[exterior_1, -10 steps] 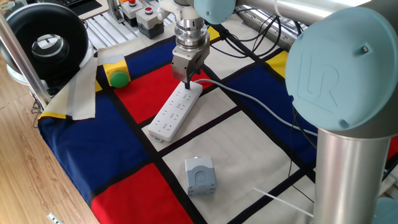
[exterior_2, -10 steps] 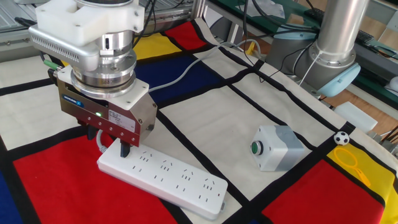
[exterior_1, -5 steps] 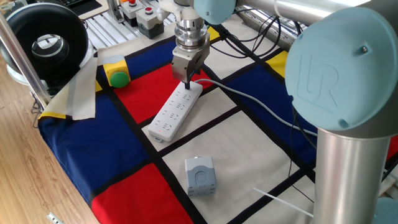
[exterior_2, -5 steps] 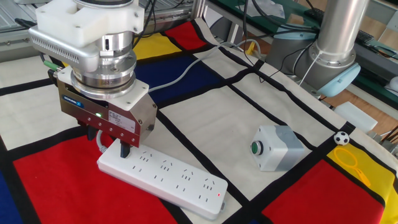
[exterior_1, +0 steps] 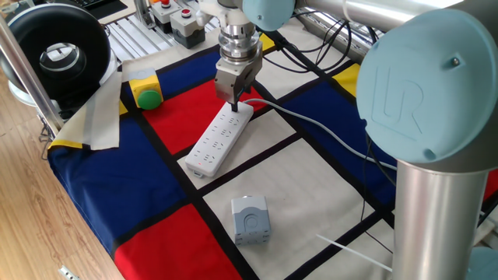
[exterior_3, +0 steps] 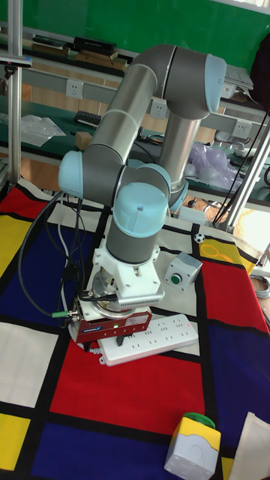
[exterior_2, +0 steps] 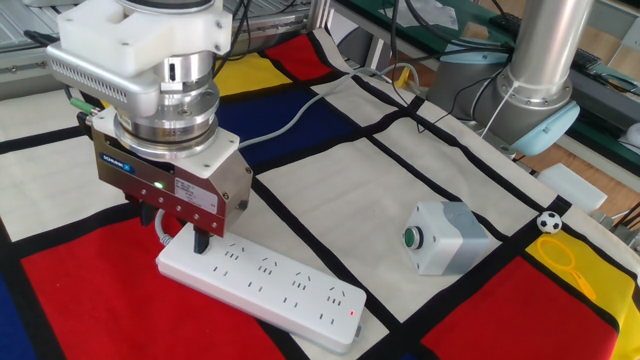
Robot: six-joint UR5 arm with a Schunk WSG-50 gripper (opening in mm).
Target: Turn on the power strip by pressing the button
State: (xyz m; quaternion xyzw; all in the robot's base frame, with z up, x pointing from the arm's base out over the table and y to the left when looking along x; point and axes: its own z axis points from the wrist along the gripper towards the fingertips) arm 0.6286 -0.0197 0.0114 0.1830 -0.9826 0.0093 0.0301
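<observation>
The white power strip (exterior_1: 219, 140) (exterior_2: 268, 286) (exterior_3: 159, 334) lies flat across the black line between a red and a white patch of the checked cloth. Its pale grey cord (exterior_1: 311, 124) runs off to the right. My gripper (exterior_1: 234, 106) (exterior_2: 198, 242) points straight down, its dark fingertips apart and one touching the strip's corded end. The button is hidden under that fingertip and the gripper body. A tiny red light (exterior_2: 353, 314) glows at the strip's far end.
A small grey box with a green button (exterior_2: 445, 238) (exterior_1: 250, 219) sits beyond the strip. A green dome button in a yellow housing (exterior_1: 146, 95) (exterior_3: 191, 442) stands near the cloth's edge. Red buttons in grey housings (exterior_1: 175, 17) and a black drum (exterior_1: 58, 54) lie behind.
A small red light has come on at the strip's far end since one second ago. The gripper and strip have not visibly moved.
</observation>
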